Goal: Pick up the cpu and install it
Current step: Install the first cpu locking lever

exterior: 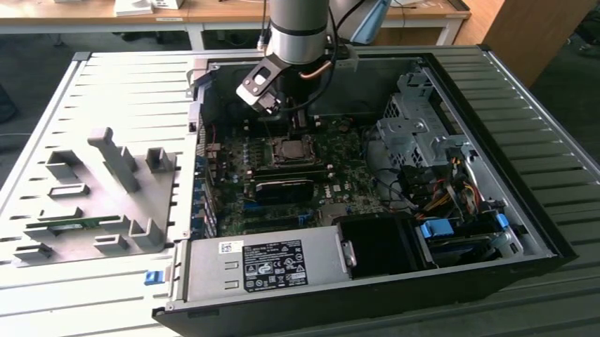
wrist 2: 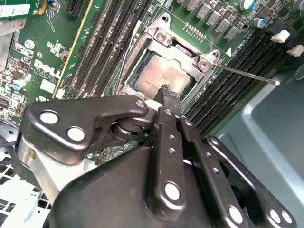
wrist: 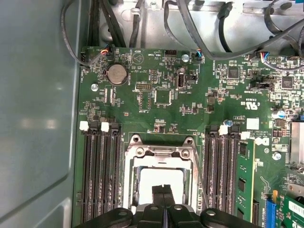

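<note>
My gripper (wrist 2: 169, 95), fingers closed and empty, hovers just above the cpu (wrist 2: 156, 76) in its socket (wrist 2: 164, 38). I think pressing off-centre could tilt it and bend pins.

Cpu (wrist: 148, 184) sits in socket (wrist: 161, 152) on motherboard (wrist: 161, 95), inside case (exterior: 530, 133). Memory slots (wrist: 99, 175) flank socket on both sides. Gripper (wrist: 164, 194) directly over cpu.
</note>
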`<state>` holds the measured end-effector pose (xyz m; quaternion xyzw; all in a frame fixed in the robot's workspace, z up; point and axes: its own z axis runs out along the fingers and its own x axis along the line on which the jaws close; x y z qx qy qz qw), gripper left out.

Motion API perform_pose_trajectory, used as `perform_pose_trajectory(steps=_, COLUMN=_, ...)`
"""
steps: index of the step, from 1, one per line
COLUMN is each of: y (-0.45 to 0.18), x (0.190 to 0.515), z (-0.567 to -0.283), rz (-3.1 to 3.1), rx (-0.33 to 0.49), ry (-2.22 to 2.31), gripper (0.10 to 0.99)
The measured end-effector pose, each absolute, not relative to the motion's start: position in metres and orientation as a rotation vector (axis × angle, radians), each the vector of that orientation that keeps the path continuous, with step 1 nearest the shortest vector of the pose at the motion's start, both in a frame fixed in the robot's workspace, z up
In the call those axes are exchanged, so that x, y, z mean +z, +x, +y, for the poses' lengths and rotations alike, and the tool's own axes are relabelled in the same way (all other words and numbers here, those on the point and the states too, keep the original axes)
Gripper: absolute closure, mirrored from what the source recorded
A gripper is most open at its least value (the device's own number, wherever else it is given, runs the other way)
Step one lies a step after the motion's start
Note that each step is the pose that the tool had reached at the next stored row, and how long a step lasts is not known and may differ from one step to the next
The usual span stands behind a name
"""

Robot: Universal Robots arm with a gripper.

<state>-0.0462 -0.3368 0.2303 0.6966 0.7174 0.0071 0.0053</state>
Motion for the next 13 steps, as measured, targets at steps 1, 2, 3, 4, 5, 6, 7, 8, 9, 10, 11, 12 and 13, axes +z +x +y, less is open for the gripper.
perform_pose_trajectory(steps=1, y=-0.0462, x=0.2308, z=-0.3368, rz=2.246, rx=0.022, ry=2.181, gripper=0.98)
perform_pose_trajectory(steps=2, y=-0.0462, x=0.2313, z=-0.3368, rz=2.246, rx=0.022, ry=2.181, gripper=0.98)
perform_pose_trajectory(steps=3, y=-0.0462, x=0.2316, z=-0.3368, rz=2.246, rx=0.023, ry=2.181, gripper=0.98)
perform_pose_trajectory(steps=4, y=-0.0462, x=0.2318, z=-0.3368, rz=2.246, rx=0.023, ry=2.181, gripper=0.98)
perform_pose_trajectory(steps=5, y=-0.0462, x=0.232, z=-0.3368, rz=2.246, rx=0.023, ry=2.181, gripper=0.98)
perform_pose_trajectory(steps=6, y=-0.0462, x=0.2322, z=-0.3368, rz=2.246, rx=0.023, ry=2.182, gripper=0.98)
perform_pose_trajectory(steps=7, y=-0.0462, x=0.2324, z=-0.3368, rz=2.246, rx=0.023, ry=2.181, gripper=0.98)
perform_pose_trajectory(steps=8, y=-0.0462, x=0.2324, z=-0.3368, rz=2.246, rx=0.023, ry=2.182, gripper=0.98)
perform_pose_trajectory(steps=9, y=-0.0462, x=0.2325, z=-0.3368, rz=2.246, rx=0.023, ry=2.182, gripper=0.98)
perform_pose_trajectory(steps=10, y=-0.0462, x=0.2327, z=-0.3368, rz=2.246, rx=0.023, ry=2.182, gripper=0.98)
perform_pose_trajectory(steps=11, y=-0.0462, x=0.233, z=-0.3368, rz=2.246, rx=0.023, ry=2.182, gripper=0.98)
perform_pose_trajectory(steps=12, y=-0.0462, x=0.2332, z=-0.3368, rz=2.246, rx=0.023, ry=2.182, gripper=0.98)
perform_pose_trajectory(steps=13, y=-0.0462, x=0.2334, z=-0.3368, rz=2.247, rx=0.023, ry=2.182, gripper=0.98)
